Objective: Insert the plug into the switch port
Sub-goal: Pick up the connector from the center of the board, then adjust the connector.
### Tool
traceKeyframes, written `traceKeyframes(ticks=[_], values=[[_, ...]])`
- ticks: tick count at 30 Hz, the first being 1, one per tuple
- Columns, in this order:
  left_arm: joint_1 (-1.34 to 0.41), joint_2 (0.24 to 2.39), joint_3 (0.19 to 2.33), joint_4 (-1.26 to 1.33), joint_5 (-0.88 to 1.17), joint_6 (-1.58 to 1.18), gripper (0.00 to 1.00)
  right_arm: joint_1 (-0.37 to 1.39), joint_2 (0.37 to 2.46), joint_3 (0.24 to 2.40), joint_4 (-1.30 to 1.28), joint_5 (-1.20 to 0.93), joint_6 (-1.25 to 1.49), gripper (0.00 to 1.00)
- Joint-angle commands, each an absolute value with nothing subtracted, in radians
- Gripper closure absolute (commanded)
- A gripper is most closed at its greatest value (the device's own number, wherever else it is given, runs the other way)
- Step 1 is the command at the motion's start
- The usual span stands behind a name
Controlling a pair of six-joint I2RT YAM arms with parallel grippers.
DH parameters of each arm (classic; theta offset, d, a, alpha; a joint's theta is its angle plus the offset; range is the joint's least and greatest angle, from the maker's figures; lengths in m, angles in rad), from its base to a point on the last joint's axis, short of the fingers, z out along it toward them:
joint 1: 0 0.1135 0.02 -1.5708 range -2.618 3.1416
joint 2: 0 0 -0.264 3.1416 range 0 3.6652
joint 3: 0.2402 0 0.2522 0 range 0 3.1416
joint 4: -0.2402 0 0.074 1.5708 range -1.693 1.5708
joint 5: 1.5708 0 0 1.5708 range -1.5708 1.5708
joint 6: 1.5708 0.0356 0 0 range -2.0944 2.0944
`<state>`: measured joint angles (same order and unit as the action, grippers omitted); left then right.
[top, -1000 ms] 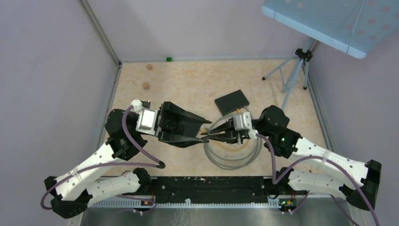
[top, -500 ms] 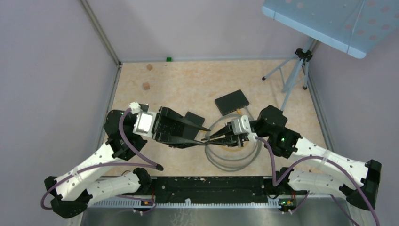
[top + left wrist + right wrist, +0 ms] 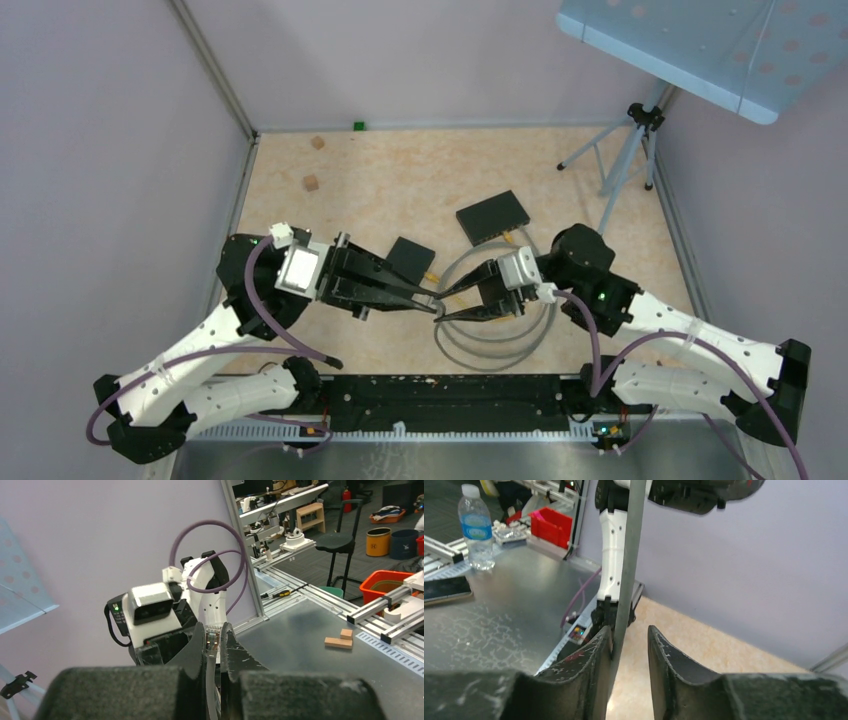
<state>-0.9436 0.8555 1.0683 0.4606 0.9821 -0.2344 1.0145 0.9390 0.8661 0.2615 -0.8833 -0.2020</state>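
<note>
The clear plug (image 3: 214, 641) on its grey cable (image 3: 212, 682) is pinched between the fingers of my left gripper (image 3: 214, 630), which is shut on it. From above, the left gripper (image 3: 430, 298) meets my right gripper (image 3: 455, 303) tip to tip over the coiled grey cable (image 3: 495, 340). The right gripper (image 3: 629, 629) is open. The cable (image 3: 626, 575) runs up along its left finger (image 3: 599, 650), with a gap to the other finger. The flat black switch (image 3: 493, 217) lies on the table behind the right gripper. I can see its ports.
A second flat black box (image 3: 410, 258) lies just behind the left gripper's fingers. Two small wooden blocks (image 3: 311, 183) sit at the far left and a green marker (image 3: 358, 125) at the back wall. A tripod (image 3: 628, 150) stands at the back right.
My left gripper has shut on the plug and come nearer, uncovering the second black box. My right gripper has opened and let go of the cable.
</note>
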Motion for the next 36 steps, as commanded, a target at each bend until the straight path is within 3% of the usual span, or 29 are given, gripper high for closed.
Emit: traceKeyframes(ticks=[1, 6, 11, 19, 29, 32, 34, 35, 36], values=[[-0.946, 0.851, 1.099, 0.468, 1.067, -0.261, 1.00, 1.025, 0.936, 0.906, 0.556, -0.944, -0.037, 0.64], [-0.946, 0.855, 1.097, 0.466, 1.104, -0.276, 1.00, 1.027, 0.995, 0.873, 0.964, -0.977, 0.308, 0.62], [-0.946, 0.862, 1.094, 0.466, 1.111, -0.281, 1.00, 1.026, 1.069, 0.887, 1.185, -0.945, 0.525, 0.66], [-0.947, 0.848, 1.087, 0.442, 1.092, -0.253, 1.00, 1.053, 1.103, 0.906, 1.162, -0.978, 0.543, 0.67], [-0.946, 0.850, 1.081, 0.425, 1.091, -0.236, 1.00, 1.121, 1.106, 0.941, 0.952, -0.968, 0.409, 0.68], [-0.946, 0.850, 1.080, 0.424, 1.092, -0.237, 1.00, 1.124, 1.115, 0.949, 0.928, -0.931, 0.392, 0.79], [-0.946, 0.849, 1.080, 0.422, 1.093, -0.237, 1.00, 1.125, 1.116, 0.948, 0.931, -0.904, 0.367, 1.00], [-0.946, 0.847, 1.079, 0.420, 1.090, -0.237, 0.96, 1.125, 1.110, 0.943, 0.936, -0.895, 0.343, 1.00], [-0.946, 0.842, 1.076, 0.415, 1.085, -0.239, 0.73, 1.125, 1.099, 0.933, 0.936, -0.876, 0.315, 1.00]])
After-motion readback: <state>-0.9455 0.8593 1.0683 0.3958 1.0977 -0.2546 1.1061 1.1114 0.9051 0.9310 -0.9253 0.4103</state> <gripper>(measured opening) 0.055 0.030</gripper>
